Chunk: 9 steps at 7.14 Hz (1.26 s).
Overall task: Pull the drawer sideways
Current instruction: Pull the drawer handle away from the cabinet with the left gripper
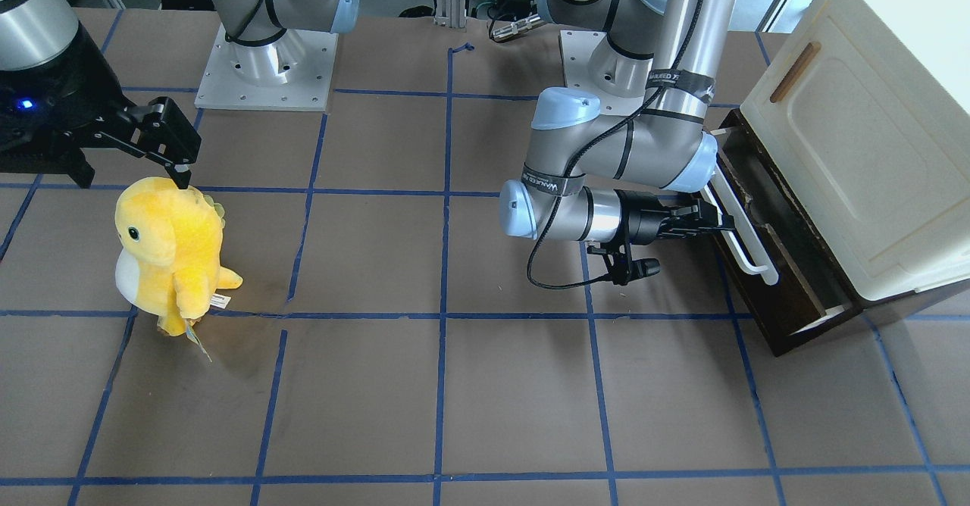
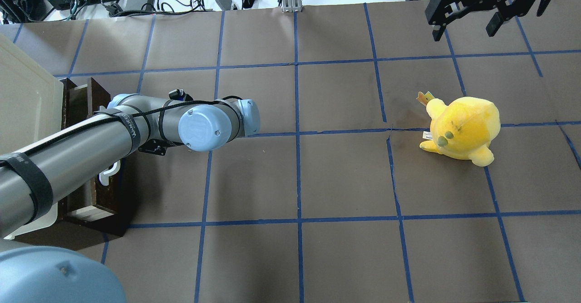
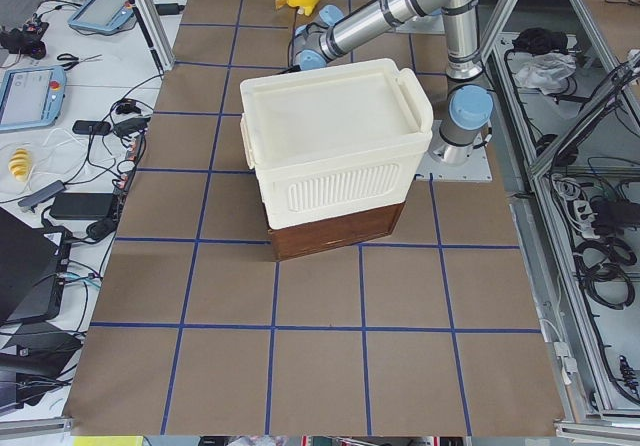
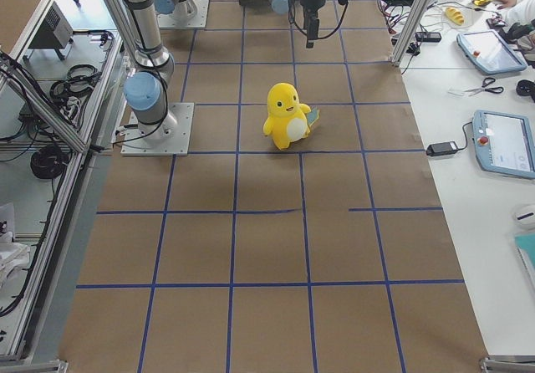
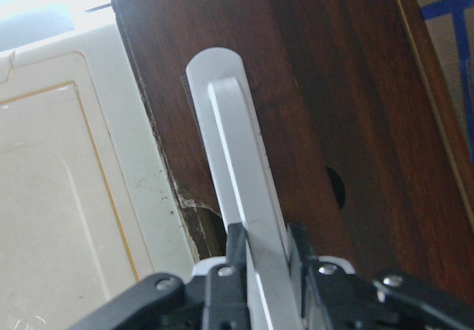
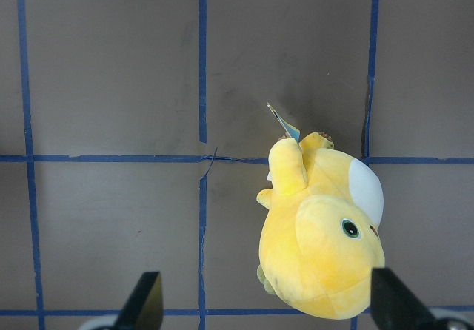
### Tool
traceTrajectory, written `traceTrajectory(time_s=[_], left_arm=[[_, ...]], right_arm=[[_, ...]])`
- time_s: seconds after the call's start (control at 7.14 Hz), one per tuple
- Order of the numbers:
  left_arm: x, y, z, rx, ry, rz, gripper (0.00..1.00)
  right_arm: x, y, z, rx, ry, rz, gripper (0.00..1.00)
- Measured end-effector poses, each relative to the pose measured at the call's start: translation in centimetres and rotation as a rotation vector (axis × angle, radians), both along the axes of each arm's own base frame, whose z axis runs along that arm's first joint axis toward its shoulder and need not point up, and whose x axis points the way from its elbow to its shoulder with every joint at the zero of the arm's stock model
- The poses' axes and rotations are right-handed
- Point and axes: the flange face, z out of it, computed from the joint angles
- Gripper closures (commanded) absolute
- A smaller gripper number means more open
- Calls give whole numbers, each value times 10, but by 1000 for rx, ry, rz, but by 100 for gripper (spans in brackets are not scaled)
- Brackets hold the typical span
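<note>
The drawer (image 1: 773, 263) has a dark brown wooden front and sits under the cream cabinet, pulled out a little, with pale wood showing at its end. Its long white bar handle (image 1: 746, 233) runs along the front. My left gripper (image 1: 708, 218) is shut on the white handle, and the left wrist view shows the fingers (image 5: 235, 250) clamped on both sides of the bar (image 5: 237, 160) against the dark front (image 5: 318, 108). My right gripper (image 2: 467, 15) is open and empty, hanging high above the table at the far side, away from the drawer.
A cream cabinet (image 1: 864, 135) with a small brown wooden handle (image 1: 794, 72) stands on the drawer's box. A yellow plush toy (image 1: 170, 252) stands on the table under my right gripper; it also shows in the right wrist view (image 6: 322, 234). Blue tape lines grid the brown table.
</note>
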Motion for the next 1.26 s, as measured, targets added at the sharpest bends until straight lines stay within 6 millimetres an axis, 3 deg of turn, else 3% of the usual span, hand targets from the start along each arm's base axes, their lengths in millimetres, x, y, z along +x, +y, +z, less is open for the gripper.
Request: traceTrajectory(time_s=[0.28,0.98,1.26], left_arm=[[-11,-2,4,-7,13,-5,100],[-67,-4,27,-19,70,-50,100],[-77,-2,27,-11,73,-70,100]], right_arm=[[0,0,0,0,0,0,0],[0,0,0,0,0,0,0],[0,0,0,0,0,0,0]])
